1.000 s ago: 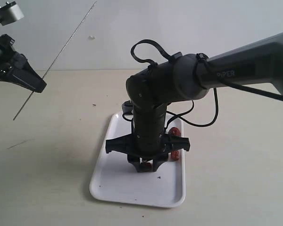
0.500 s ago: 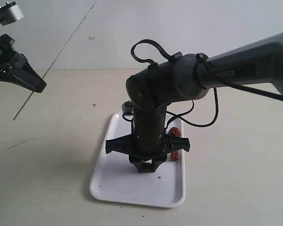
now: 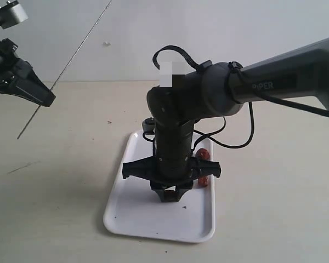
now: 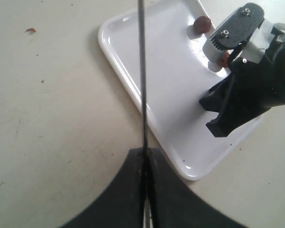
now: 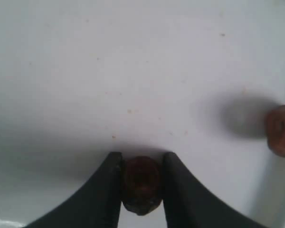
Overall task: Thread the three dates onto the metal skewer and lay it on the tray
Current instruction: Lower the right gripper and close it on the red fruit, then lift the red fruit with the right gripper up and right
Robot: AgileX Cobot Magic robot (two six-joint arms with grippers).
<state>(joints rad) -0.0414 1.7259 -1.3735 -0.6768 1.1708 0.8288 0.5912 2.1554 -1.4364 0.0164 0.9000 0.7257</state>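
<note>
The white tray (image 3: 131, 211) lies on the table under my right arm. My right gripper (image 3: 171, 194) points straight down onto it. In the right wrist view its two fingers press both sides of one dark date (image 5: 141, 183) resting on the tray (image 5: 133, 71). A second date (image 5: 281, 129) lies apart from it. Two reddish dates (image 3: 204, 174) show by the tray's right rim, behind the gripper. My left gripper (image 3: 46, 98) is raised at the far left, shut on the metal skewer (image 3: 77, 52), which slants up and to the right. In the left wrist view the skewer (image 4: 142, 85) runs out from between the shut fingers.
The right arm's black body (image 3: 175, 126) and its cables stand over the tray's middle and hide part of it. A small grey part of the arm shows at the tray's far edge. Bare beige table surrounds the tray, with a white wall behind.
The right gripper's fingers have drawn together onto the date on the tray. The left gripper with the skewer has barely shifted.
</note>
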